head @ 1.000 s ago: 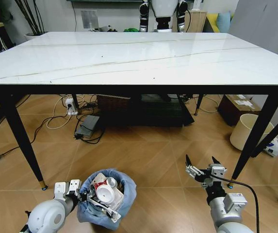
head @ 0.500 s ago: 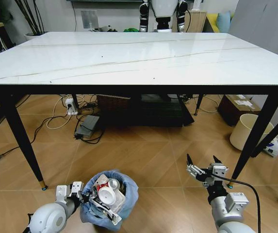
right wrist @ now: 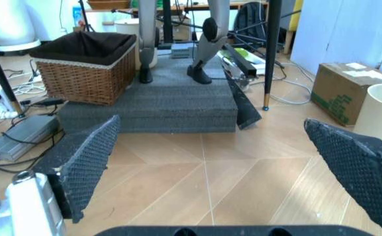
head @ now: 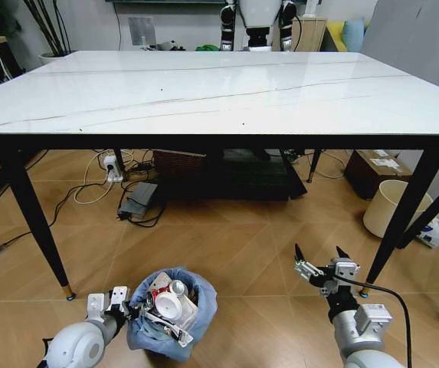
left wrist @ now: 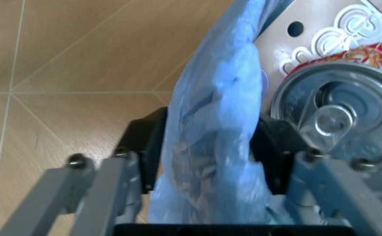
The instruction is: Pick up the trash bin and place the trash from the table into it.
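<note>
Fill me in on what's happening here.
The left end effector is opening at the rim of the trash bin, low by the floor in front of the table. The bin already holds litter, including a can. The right end effector hangs open near the table's right leg, holding nothing.

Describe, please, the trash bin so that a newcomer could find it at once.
On the wooden floor in front of the white marble-look table, low at the robot's left, sits the trash bin. The left gripper is opening at its rim. Its crinkled light-blue liner distinguishes it from the plain cream bin.
</note>
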